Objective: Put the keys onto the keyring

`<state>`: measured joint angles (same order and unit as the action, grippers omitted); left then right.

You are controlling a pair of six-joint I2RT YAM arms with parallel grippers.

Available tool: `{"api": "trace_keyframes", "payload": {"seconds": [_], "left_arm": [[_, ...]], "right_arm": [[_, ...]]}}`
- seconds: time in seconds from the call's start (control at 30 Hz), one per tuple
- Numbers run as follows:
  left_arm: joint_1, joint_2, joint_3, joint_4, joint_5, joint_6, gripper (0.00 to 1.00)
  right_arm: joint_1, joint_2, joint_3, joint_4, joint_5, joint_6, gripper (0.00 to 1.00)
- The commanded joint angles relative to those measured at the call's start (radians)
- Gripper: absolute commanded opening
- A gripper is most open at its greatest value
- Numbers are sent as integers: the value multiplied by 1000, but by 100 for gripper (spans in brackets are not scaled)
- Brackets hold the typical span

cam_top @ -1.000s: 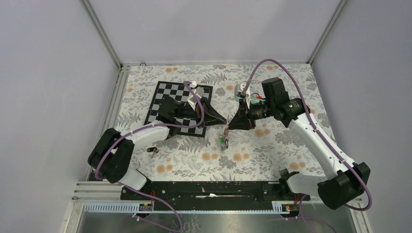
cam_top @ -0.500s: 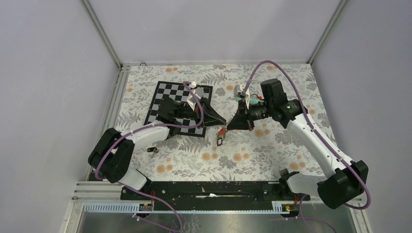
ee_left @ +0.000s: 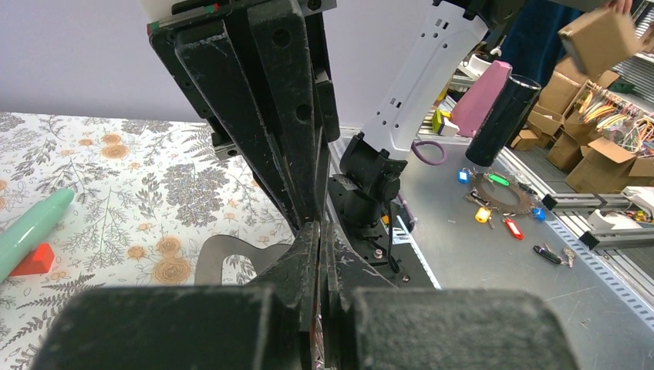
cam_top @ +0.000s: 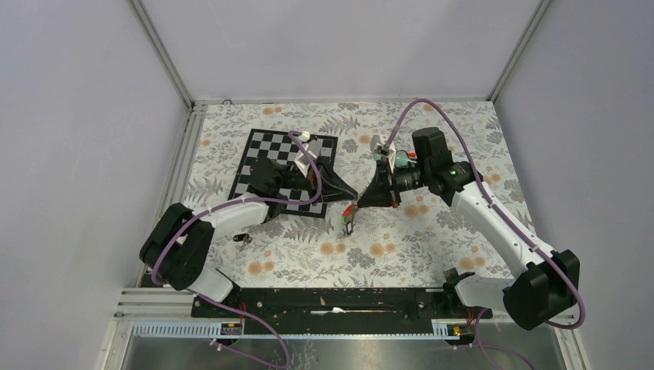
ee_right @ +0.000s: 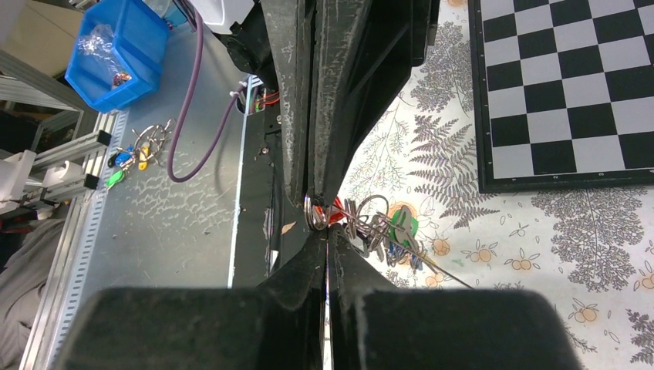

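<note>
My left gripper point(cam_top: 355, 193) and right gripper point(cam_top: 361, 201) meet tip to tip over the middle of the floral cloth, both shut. In the right wrist view the left gripper point(ee_right: 315, 197) comes down from above and pinches the small ring point(ee_right: 315, 213) of the red-tagged key point(ee_right: 336, 211). The right gripper point(ee_right: 328, 233) is shut just below it on the thin wire keyring point(ee_right: 432, 266). Several keys point(ee_right: 383, 231), one with a green tag point(ee_right: 403, 225), hang bunched on the wire. From above the bunch point(cam_top: 348, 221) dangles under the tips. The left gripper point(ee_left: 318, 231) hides its hold.
A black-and-white chessboard point(cam_top: 258, 162) lies under the left arm, also in the right wrist view point(ee_right: 555, 92). A teal tube point(ee_left: 31, 225) with a red cap lies on the cloth, by the right wrist from above point(cam_top: 404, 159). A small dark object point(cam_top: 241, 237) lies at the near left.
The right gripper has barely moved but has shut at the left gripper's tip. The key bunch has swung left and up under the tips, and the red tag now shows.
</note>
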<state>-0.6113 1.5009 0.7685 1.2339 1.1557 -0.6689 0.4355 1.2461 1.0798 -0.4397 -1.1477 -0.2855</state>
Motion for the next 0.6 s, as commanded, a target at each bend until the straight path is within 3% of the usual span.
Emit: {"api": "trace_keyframes", "payload": {"seconds": [0.0,0.27,0.57], "left_arm": [[-15,-9,3,122,-29,-9,0],[-16,-6,-1,125,-31,-6,0],[-16,-12,-6,99,-52,-10,0]], "right_arm": [[-1,7,-27,112,-7,41,3],[-3,-34,-9,53,52,-10,28],[-13,-104,101,-124,141,-183,42]]}}
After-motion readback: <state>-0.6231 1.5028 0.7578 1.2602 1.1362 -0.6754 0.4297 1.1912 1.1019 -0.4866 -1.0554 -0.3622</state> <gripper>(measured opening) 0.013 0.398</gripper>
